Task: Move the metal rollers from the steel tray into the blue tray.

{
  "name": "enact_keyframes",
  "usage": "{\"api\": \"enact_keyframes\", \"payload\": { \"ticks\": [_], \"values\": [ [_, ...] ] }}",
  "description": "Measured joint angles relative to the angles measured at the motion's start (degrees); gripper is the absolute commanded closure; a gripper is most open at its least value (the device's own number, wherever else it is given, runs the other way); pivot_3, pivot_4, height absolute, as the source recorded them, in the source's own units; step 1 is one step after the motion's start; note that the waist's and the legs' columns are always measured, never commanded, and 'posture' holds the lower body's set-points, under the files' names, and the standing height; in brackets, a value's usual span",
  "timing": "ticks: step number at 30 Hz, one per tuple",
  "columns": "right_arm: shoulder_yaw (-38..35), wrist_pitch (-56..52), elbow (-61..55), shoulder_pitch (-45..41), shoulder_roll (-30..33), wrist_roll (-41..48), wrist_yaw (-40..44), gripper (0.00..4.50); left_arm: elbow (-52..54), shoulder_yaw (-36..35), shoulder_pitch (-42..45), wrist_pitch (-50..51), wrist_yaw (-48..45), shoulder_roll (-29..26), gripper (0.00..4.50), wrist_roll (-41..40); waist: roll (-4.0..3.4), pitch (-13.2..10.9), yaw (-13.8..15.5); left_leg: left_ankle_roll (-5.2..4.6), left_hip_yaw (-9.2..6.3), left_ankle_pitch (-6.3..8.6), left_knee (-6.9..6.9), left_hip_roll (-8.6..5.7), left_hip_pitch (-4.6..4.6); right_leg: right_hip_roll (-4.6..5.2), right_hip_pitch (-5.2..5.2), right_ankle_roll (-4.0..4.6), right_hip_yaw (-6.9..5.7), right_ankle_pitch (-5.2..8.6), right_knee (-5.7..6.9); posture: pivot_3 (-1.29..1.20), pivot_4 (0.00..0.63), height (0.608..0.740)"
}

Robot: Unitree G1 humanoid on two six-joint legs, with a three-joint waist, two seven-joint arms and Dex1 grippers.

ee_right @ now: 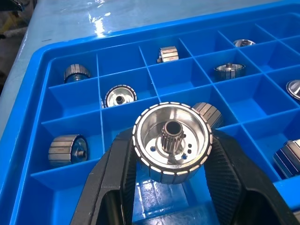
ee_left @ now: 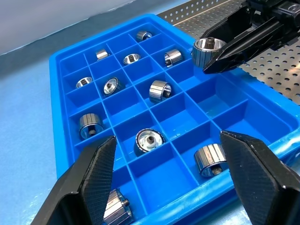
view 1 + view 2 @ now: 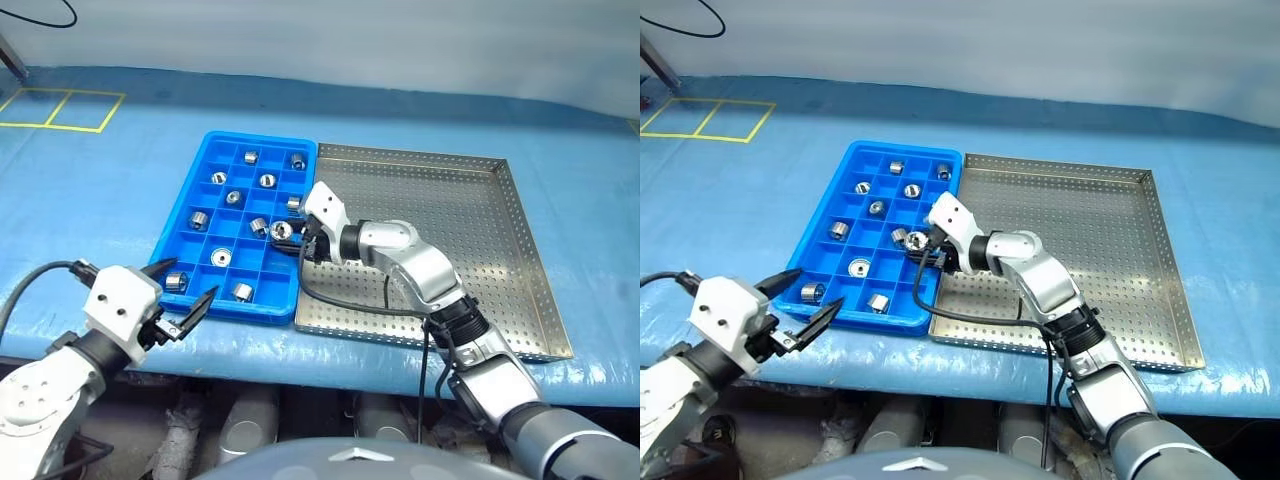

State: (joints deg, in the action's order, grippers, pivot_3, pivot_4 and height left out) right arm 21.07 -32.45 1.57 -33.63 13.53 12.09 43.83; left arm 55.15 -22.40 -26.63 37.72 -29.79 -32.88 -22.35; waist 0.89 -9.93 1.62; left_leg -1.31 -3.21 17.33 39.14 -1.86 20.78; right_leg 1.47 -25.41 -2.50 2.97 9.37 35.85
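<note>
The blue tray lies left of the steel tray, whose perforated base looks bare. Several metal rollers sit in separate compartments of the blue tray. My right gripper reaches in from the steel tray's side and is shut on one roller, hole end facing the wrist camera. It holds the roller just above the blue tray's right-hand column, about halfway along. My left gripper stands open at the blue tray's near left corner, with nothing between its fingers.
Both trays rest on a blue table cover. Yellow tape marks lie at the far left. A black cable from my right arm loops over the steel tray's near left part. The table's front edge runs just before the trays.
</note>
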Motion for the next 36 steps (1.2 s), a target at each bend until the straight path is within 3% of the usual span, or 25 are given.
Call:
{"api": "enact_keyframes", "payload": {
  "ticks": [2,10,20,29,36],
  "values": [
    [0.0,-0.2,0.0,0.3,0.3,-0.1,0.0,2.8,0.0,1.1,1.0,-0.3,0.2,-0.1,0.64,0.0,0.0,0.0,0.0,0.04,-0.05,-0.02,-0.01,0.01,0.0,-0.01,0.02,0.04,-0.07,0.02,0.01,0.17,0.15,0.74],
    [-0.1,-0.5,-0.1,1.4,-0.1,0.0,-0.1,0.09,-0.8,2.6,4.5,-0.6,0.2,-1.4,0.64,0.0,-0.01,0.0,-0.5,0.12,-0.16,-0.07,-0.06,0.02,0.0,-0.02,0.02,0.09,-0.16,0.05,0.03,0.13,0.15,0.74],
    [-6.4,1.7,-5.0,4.3,-1.0,-0.2,-7.4,0.02,-3.9,5.0,9.3,-0.6,0.3,-1.5,0.64,0.0,-0.01,0.0,-0.5,0.18,-0.29,-0.1,-0.05,-0.01,0.02,0.01,0.09,0.09,-0.28,0.05,0.03,0.08,0.15,0.74],
    [-19.1,-1.0,-9.5,11.7,9.4,2.3,-9.6,0.02,-15.8,13.6,20.1,-3.7,2.2,0.2,0.64,4.1,-0.01,0.0,-2.3,0.13,-0.25,-0.08,-0.08,-0.01,0.08,0.03,0.04,-0.07,-0.27,-0.06,0.0,-0.06,0.15,0.74],
    [-25.2,-1.9,-14.0,16.6,10.8,3.1,-13.7,0.02,-23.4,18.9,27.5,-6.1,1.7,2.8,0.64,4.4,-0.02,0.0,-4.8,0.08,-0.13,-0.05,-0.05,0.02,0.06,-0.01,0.03,-0.19,-0.14,-0.12,0.01,-0.14,0.15,0.74]
  ]
}}
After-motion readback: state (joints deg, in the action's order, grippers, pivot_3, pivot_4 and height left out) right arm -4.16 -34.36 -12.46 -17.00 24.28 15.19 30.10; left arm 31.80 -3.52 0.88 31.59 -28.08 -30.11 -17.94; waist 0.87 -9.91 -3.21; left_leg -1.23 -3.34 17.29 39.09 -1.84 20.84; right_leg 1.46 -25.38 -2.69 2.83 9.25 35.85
